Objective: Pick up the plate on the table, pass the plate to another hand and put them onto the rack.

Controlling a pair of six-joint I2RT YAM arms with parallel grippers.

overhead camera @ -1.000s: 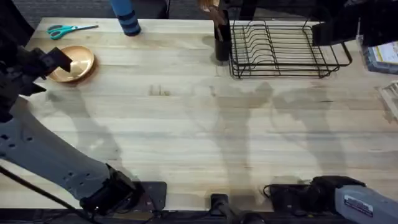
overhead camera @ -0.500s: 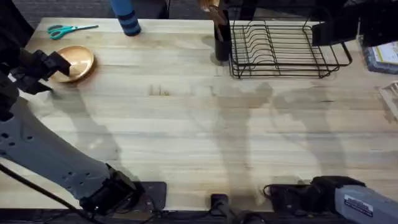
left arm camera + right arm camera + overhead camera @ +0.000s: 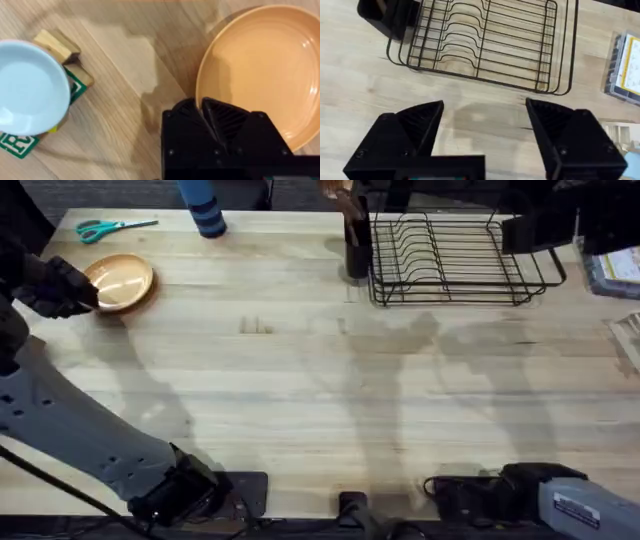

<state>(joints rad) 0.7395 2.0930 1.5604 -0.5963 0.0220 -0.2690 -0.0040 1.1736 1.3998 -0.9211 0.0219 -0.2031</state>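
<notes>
The plate (image 3: 119,282) lies flat at the far left of the table (image 3: 300,390), near a pair of scissors (image 3: 112,227) and well apart from the rack (image 3: 455,258) at the far right. The left gripper (image 3: 216,119) sits low at its near rim, one finger apparently over the lip; its fingers are closed. The pickup looks just under way, and it likely calls for a firm pinch across the raised rim before lifting, while the right gripper (image 3: 485,115) waits, jaws spread wide, just before the rack.
</notes>
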